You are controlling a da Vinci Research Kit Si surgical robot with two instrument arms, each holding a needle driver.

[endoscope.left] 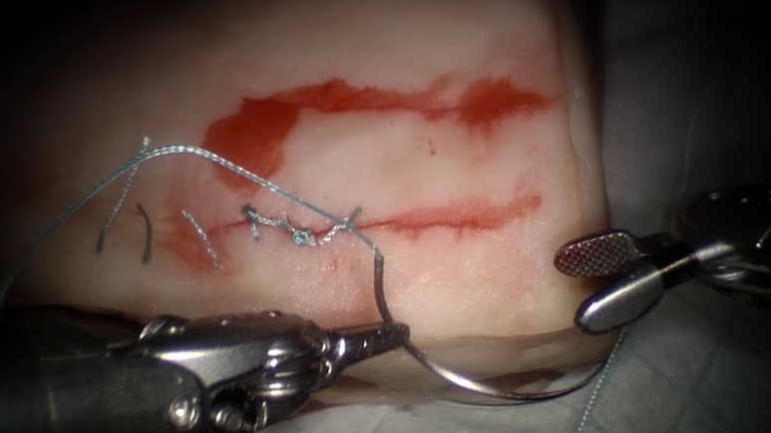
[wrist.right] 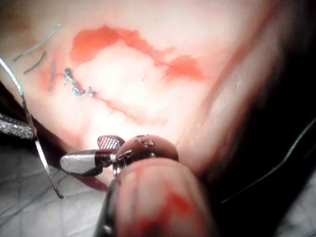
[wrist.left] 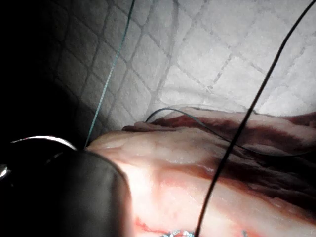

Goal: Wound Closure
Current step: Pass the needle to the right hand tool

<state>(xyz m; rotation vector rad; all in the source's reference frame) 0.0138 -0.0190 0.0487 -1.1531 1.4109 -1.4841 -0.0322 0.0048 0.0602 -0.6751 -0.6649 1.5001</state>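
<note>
Left tool (endoscope.left: 392, 334): clamping the needle (endoscope.left: 490, 388) near its swaged end, outside the tissue (endoscope.left: 459, 166), at six o'clock of the cut (endoscope.left: 426, 221).
Needle: looking stiff, slippery (best gripped mid-curve).
Right tool (endoscope.left: 601, 282): gaping apart, holding nothing.

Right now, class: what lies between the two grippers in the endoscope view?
The needle, held by the left gripper and out of the tissue, curves toward the open, empty right gripper.

light: bright centre on tissue (endoscope.left: 415, 142) | edges: dark vignette | glare: metal highlights | close foreground blurred
</note>
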